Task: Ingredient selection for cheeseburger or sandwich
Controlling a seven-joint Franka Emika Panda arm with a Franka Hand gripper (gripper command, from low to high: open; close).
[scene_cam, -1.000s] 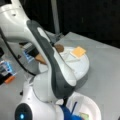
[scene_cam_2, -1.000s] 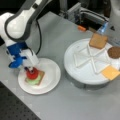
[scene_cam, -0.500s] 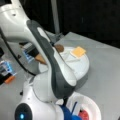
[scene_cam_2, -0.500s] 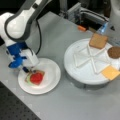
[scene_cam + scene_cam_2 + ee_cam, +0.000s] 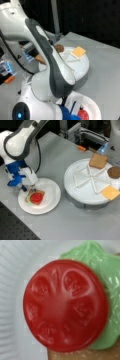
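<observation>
No readable writing anywhere. One white sectioned tray [image 5: 82, 192] sits right, carrying one toast slice [image 5: 98, 160], one brown patty [image 5: 114, 172] and one yellow cheese square [image 5: 110, 192]. One white plate [image 5: 51, 200] lies left, holding the sandwich [image 5: 35, 197]: toast, lettuce, tomato on top. The gripper [image 5: 28, 189] hangs just above its far-left edge; the jaws are spread wide.

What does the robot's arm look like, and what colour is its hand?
The arm is fat, rounded and white with dark grey bands, and a black cable hangs alongside. Its gripper sits on a bright blue mount with a white body and small dark fingertips.
</observation>
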